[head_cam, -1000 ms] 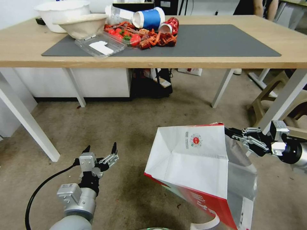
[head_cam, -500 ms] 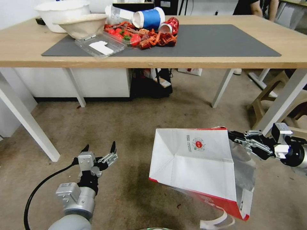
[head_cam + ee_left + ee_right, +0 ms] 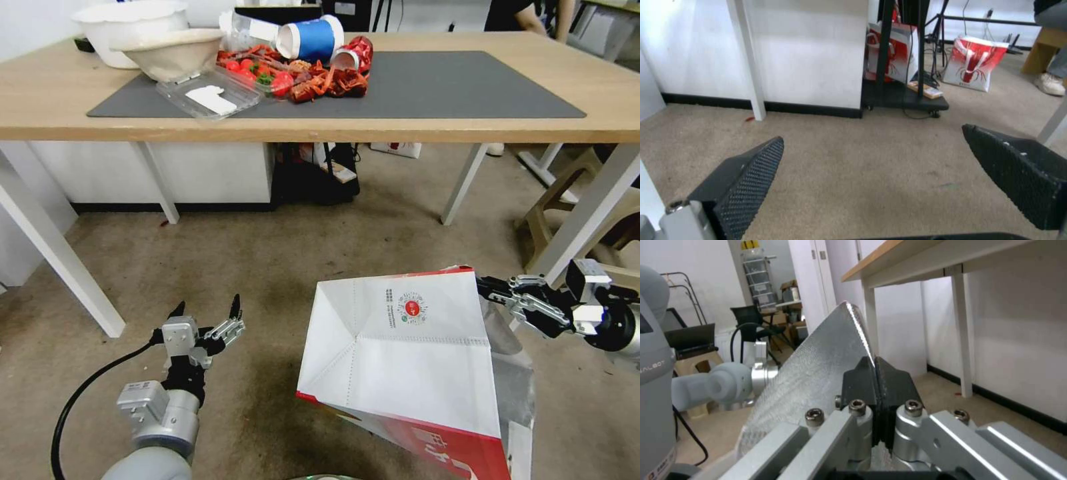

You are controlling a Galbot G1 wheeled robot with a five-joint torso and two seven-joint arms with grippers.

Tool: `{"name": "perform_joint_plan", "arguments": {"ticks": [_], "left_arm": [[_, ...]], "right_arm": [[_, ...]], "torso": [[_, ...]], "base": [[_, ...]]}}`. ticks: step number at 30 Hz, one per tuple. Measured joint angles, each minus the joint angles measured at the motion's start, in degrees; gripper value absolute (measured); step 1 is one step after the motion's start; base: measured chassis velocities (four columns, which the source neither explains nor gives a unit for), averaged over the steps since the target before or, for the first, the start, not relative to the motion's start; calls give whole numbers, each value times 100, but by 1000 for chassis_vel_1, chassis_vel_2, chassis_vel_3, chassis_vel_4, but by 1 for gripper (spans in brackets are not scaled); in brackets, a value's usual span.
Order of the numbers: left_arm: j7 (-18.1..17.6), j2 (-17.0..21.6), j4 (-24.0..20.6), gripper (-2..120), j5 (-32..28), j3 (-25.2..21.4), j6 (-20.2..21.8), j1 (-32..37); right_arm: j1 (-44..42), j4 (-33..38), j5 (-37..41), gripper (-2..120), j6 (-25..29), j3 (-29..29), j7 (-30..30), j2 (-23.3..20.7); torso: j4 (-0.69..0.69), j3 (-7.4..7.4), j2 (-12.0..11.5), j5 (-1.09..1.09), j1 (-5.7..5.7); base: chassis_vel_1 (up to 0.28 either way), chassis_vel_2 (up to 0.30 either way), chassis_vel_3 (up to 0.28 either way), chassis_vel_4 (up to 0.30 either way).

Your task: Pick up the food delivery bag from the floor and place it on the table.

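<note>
We see the food delivery bag [image 3: 407,367] low in front of the robot and to its right, tipped over so that its white folded base and small round red logo [image 3: 411,308] face the camera, with a red side panel along its lower edge and the silver foil lining [image 3: 510,373] showing at its mouth on the right. It sits over the floor [image 3: 280,267]; whether its lower edge touches the ground or hangs just clear, we cannot quite tell.

The right gripper [image 3: 490,288] reaches in from the right and is clamped on the bag's upper rim. In the right wrist view its two black fingertips [image 3: 865,380] are pressed together with the foil sheet [image 3: 818,373] pinched between them.

The left gripper [image 3: 208,312] hovers low over the floor to the left of the bag, well apart from it, fingers spread and holding nothing. In the left wrist view its textured pads [image 3: 751,176] stand wide apart over bare carpet.

Beyond stands the table [image 3: 40,100] with its dark grey mat [image 3: 467,87], bearing two white bowls [image 3: 133,30], a clear plastic tray [image 3: 210,93], a tipped blue cup [image 3: 313,39] and red food scraps [image 3: 327,80].
</note>
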Motion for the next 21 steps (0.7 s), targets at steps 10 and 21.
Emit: {"name": "perform_joint_plan", "arguments": {"ticks": [10, 21], "left_arm": [[-8, -4, 12, 100, 5, 16, -15, 0], [-55, 20, 48, 100, -78, 16, -111, -46]], "right_arm": [[-4, 0, -12, 0, 0, 2, -12, 14], [-20, 30, -76, 0, 0, 1, -44, 55]], "torso": [[0, 0, 0, 0, 0], [0, 0, 0, 0, 0]], "base": [[0, 0, 0, 0], [0, 0, 0, 0]]}}
